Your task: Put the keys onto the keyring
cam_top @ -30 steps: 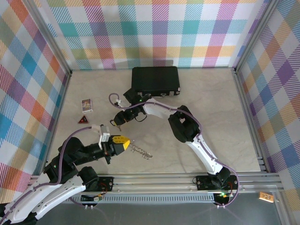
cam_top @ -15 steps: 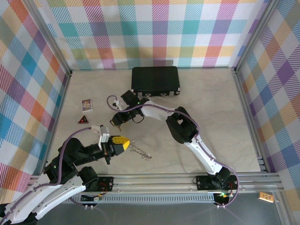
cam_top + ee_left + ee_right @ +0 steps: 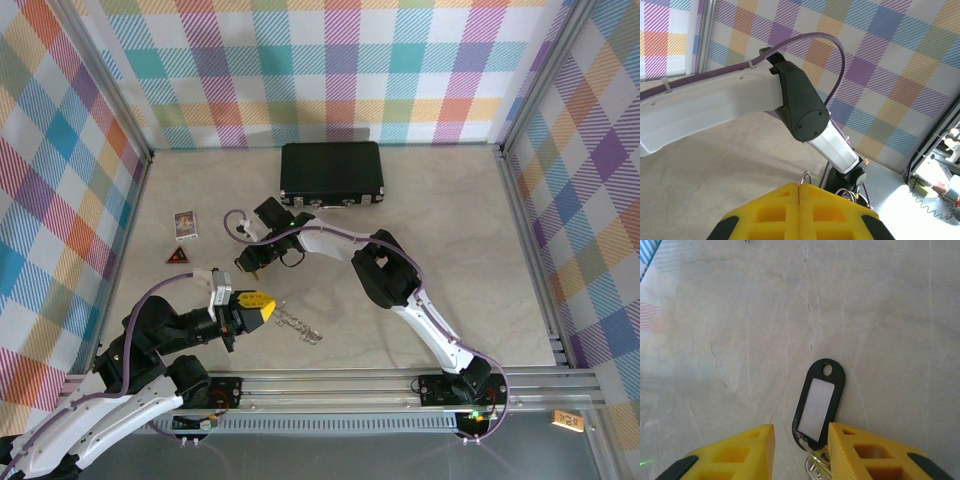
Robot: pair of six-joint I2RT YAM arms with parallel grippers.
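Note:
My left gripper (image 3: pixel 262 303) is shut on a thin metal loop, the keyring (image 3: pixel 806 176), whose tip pokes out between the yellow fingers (image 3: pixel 765 215). A silvery chain hangs from it in the air above the table. Farther back, my right gripper (image 3: pixel 250 263) points down at the table with its jaws open on either side of a key (image 3: pixel 817 466) with a black oval tag (image 3: pixel 817 402). The right finger (image 3: pixel 860 450) is against the key's edge and the left finger (image 3: pixel 747 450) stands apart from it.
A black case (image 3: pixel 331 172) lies at the back of the table. A small card (image 3: pixel 185 223) and a red triangle (image 3: pixel 179 257) lie at the left. The right arm (image 3: pixel 805 107) stretches across just beyond my left gripper. Checked walls enclose the table.
The right gripper has shifted slightly left and lower over the tagged key, and its jaws have narrowed around it. The left gripper has stayed shut and barely moved.

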